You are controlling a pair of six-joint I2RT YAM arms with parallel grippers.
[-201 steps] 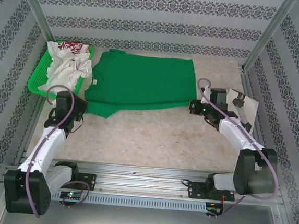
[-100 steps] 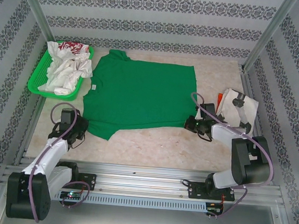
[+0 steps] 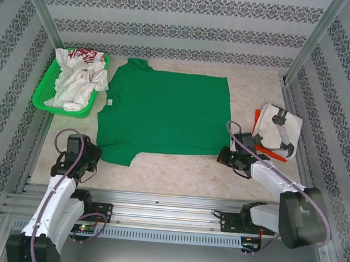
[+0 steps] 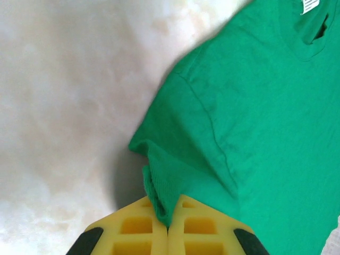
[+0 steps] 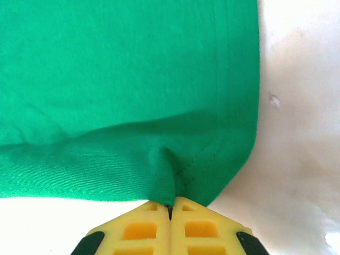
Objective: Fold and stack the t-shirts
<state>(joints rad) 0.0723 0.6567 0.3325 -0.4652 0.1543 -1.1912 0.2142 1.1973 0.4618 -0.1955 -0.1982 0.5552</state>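
The bright green t-shirt [image 3: 164, 108] lies spread flat across the middle of the table, collar to the left. My left gripper [image 3: 93, 150] is shut on its near left sleeve [image 4: 162, 196], the cloth pinched between the yellow fingers [image 4: 135, 228]. At the near right, my right gripper [image 3: 221, 154] is shut on the hem corner [image 5: 170, 186]. White t-shirts [image 3: 78, 79], one with red print [image 3: 83, 54], are crumpled in the green mesh basket [image 3: 43, 98] at the back left. A folded white shirt [image 3: 279, 129] lies at the right.
An orange object [image 3: 271, 153] pokes out beside the folded white shirt at the right. Metal frame posts stand at the back corners. A metal rail [image 3: 168, 204] runs along the near table edge behind both arm bases.
Both grippers have pulled toward the near edge with the green shirt, drawing it out flat and wider. The sleeve and hem now lie closer to the front.
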